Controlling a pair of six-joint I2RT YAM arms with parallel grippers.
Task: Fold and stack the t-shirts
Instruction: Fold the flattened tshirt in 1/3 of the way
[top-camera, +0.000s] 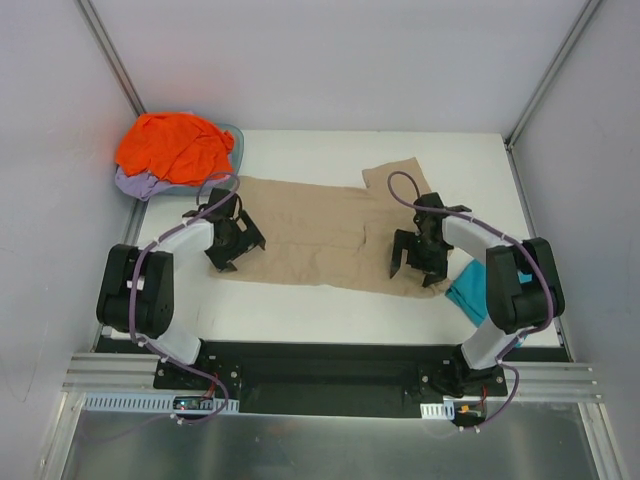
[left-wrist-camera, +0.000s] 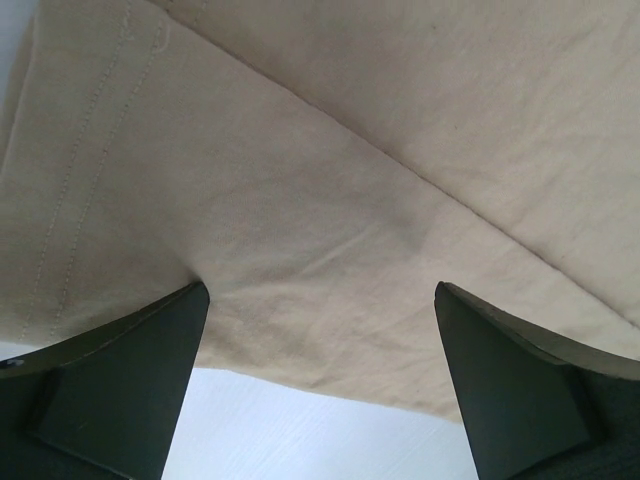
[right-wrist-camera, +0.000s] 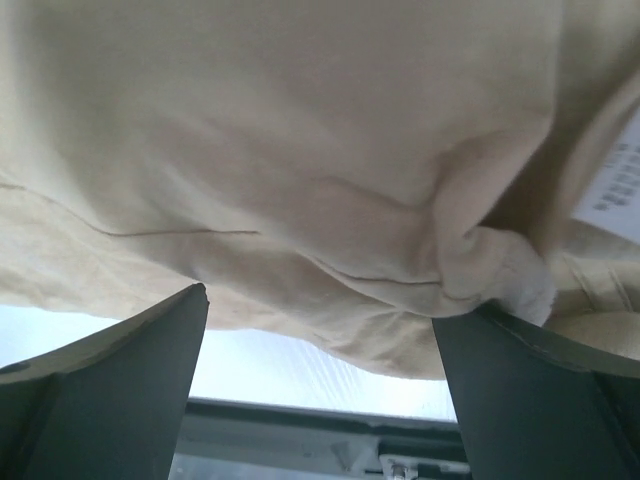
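White tabletop (top-camera: 320, 305) sits boxed in by pale walls on three sides. Bare strips of it run along the near and far edges of the tan t-shirt (top-camera: 310, 225), which lies spread flat across the middle, one sleeve reaching far-right.

The left arm bends in over the shirt's left near corner. The left gripper (top-camera: 238, 250) is spread wide with nothing between its jaws, the hem and a sliver of table below its fingertips (left-wrist-camera: 150, 340).

The right gripper (top-camera: 417, 270) points down at the shirt's right end, likewise released and empty, over bunched cloth and a white label (right-wrist-camera: 610, 195).

Far-left of the tan shirt, an orange t-shirt (top-camera: 170, 145) is heaped on a lavender t-shirt (top-camera: 135, 185) in a basin (top-camera: 238, 140). At its near-right, a teal t-shirt (top-camera: 465, 290) is partly hidden behind the right arm.
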